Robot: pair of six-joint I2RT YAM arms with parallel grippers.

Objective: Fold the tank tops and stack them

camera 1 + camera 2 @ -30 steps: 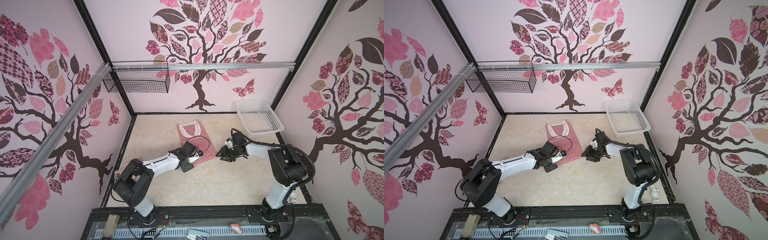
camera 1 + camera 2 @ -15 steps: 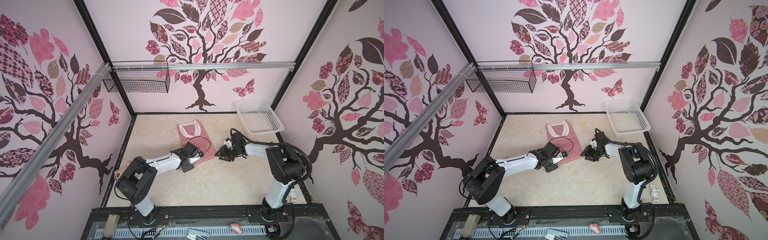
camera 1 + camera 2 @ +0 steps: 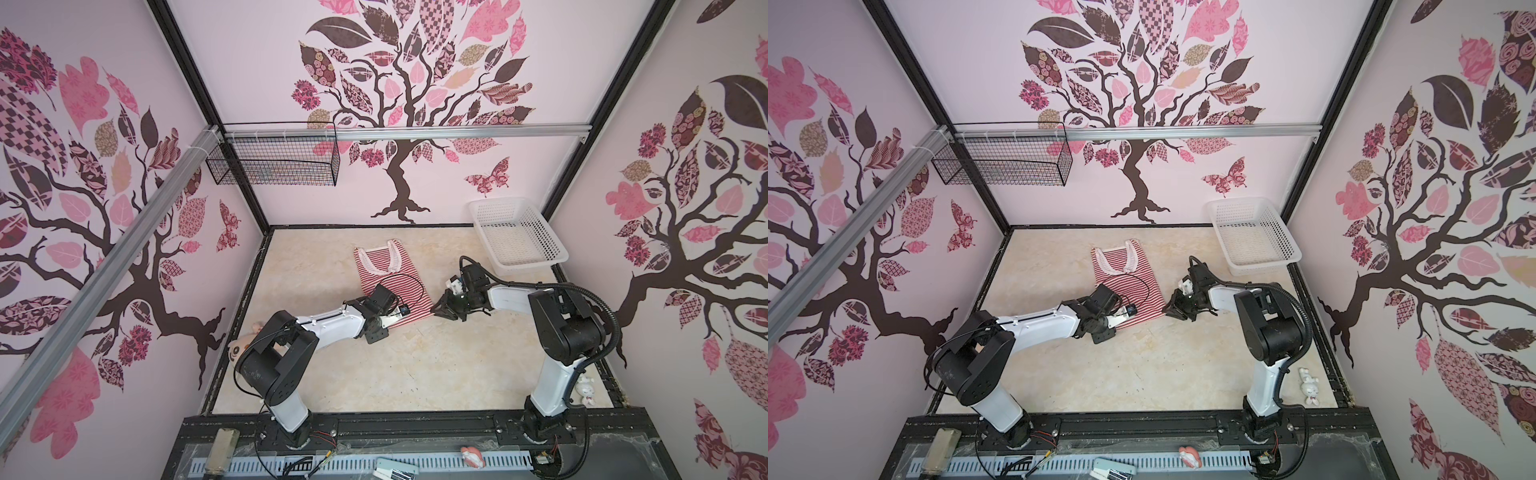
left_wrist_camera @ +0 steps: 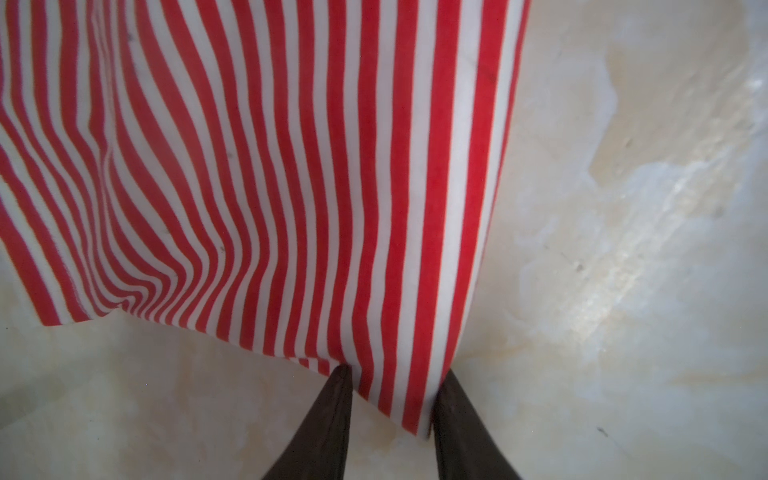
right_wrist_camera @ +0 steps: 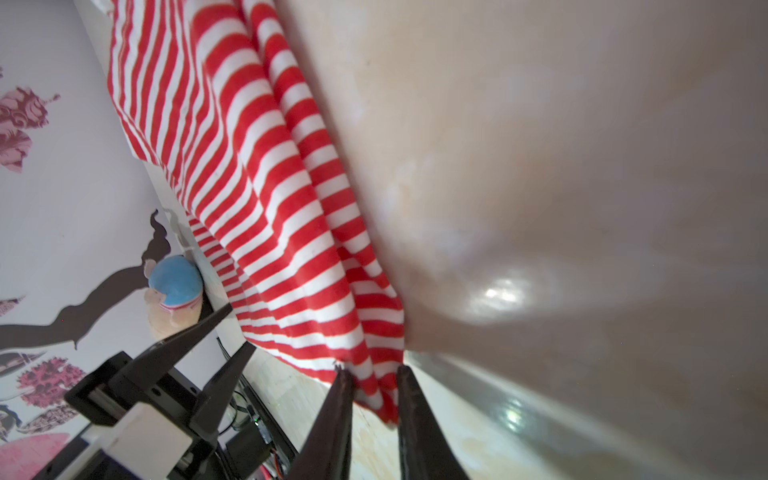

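Top views first: the tank top (image 3: 390, 286) lies flat on the beige table (image 3: 374, 374), neck toward the back wall and hem toward the arms, left of the white basket (image 3: 517, 235). The left gripper (image 3: 384, 330) sits at the hem's near-left corner and the right gripper (image 3: 440, 309) at its near-right corner. Both arms sit about where they were a second ago, and the garment has not shifted; the left arm's shoulder has swung a little.

Left wrist view: the left gripper (image 4: 392, 409) has its two dark fingers (image 4: 328, 419) closed onto the striped hem corner, cloth pinched between them and bunching slightly.

Right wrist view: the right gripper (image 5: 372, 399) likewise clamps a fold of the tank top (image 5: 266, 216) at its corner, the fabric drawn into ridges toward the jaws. The left gripper (image 5: 239, 328) shows beyond, with a plush doll (image 5: 174, 291) by the wall.
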